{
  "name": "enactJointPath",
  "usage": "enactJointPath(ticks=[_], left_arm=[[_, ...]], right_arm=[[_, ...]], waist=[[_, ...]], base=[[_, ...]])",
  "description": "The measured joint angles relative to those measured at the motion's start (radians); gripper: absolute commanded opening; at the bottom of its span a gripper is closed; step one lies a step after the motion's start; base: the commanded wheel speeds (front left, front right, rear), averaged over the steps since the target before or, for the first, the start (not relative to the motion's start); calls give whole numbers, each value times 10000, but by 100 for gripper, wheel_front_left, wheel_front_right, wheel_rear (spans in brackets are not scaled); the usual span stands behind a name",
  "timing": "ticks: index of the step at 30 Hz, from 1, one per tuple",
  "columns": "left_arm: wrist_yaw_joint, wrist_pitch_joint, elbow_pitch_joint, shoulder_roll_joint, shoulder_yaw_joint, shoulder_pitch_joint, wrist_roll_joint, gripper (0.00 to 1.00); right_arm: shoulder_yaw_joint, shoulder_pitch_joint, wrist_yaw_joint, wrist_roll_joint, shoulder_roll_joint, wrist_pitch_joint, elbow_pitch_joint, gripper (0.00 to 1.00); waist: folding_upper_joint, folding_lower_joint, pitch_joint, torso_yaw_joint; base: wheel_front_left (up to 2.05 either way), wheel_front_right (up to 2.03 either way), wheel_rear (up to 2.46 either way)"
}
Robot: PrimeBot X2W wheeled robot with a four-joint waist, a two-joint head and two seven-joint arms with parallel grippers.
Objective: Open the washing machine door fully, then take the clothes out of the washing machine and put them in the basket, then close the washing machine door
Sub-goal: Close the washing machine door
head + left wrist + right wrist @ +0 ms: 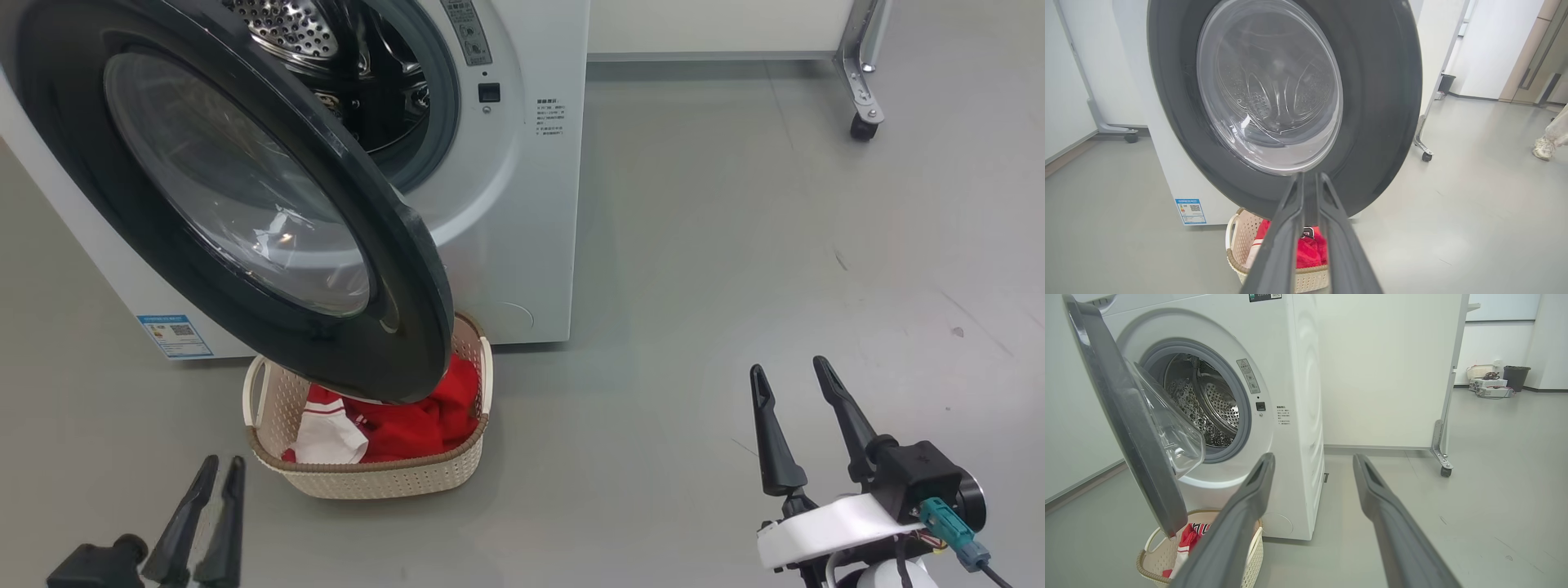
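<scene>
1. Dead ahead of the left gripper (224,461): the large round washing machine door (237,196), glossy black rim, clear bulging glass, outer face turned this way, hanging part-open.
2. Hinged at the left of the big white front-loading washing machine (522,204); free edge out above the cream perforated plastic basket (367,482).
3. Left fingers pinched almost together, gripping nothing; right gripper (789,365) spread wide, empty, well off to the right.
4. Nearer the door by far: the left arm. Looks like a push on that outer face to shut it.
5. Red and white clothes (408,425) heaped in the basket.
6. Count: one door, one washing machine, one basket, one heap, two grippers.
</scene>
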Motion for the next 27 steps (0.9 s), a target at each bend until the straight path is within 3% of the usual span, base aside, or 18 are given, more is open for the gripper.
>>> enactJointPath(ticks=[27], left_arm=[[-10,-13,993,-407,-221,-386,12,100]], right_arm=[[-84,64,38,-52,27,0,109,100]], waist=[[0,0,54,164]], base=[[0,0,0]])
